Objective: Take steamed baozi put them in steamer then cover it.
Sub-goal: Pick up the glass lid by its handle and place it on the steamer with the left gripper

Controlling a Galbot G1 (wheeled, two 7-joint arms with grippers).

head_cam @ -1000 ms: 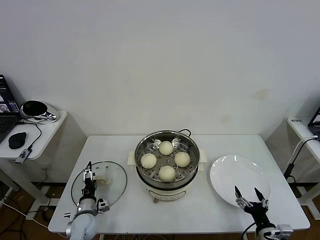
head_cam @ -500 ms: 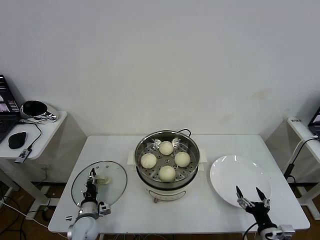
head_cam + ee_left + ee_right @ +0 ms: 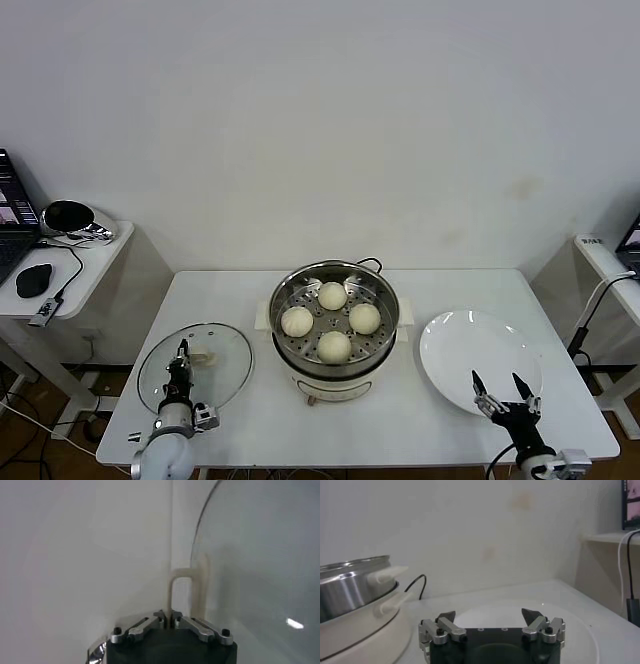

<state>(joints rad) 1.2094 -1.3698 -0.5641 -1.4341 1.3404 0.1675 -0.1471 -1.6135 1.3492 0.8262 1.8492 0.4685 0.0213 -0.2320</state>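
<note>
A white table seen from above. At centre stands the steamer [image 3: 334, 322], a shiny steel pot on a white base, with four cream-white baozi [image 3: 333, 346] already resting on its perforated tray.

At lower left of the frame lies the cover [image 3: 195, 365] — a clear glass lid with a metal rim. The left gripper [image 3: 180, 362] is over its middle, jaws pinched tight on the cream handle [image 3: 187, 592]; the left wrist view shows the handle's arch rising from between the closed fingertips, with the glass curving away beside it.

The lid is likely rigid, fairly heavy for its size, breakable and slick — so the handle is the only sensible hold, and a narrow pinch there may let it swing or tilt when raised.

At lower right, the right gripper [image 3: 503, 389] hangs with jaws spread wide and nothing between them, over the near edge of a bare white plate [image 3: 480, 350].
</note>
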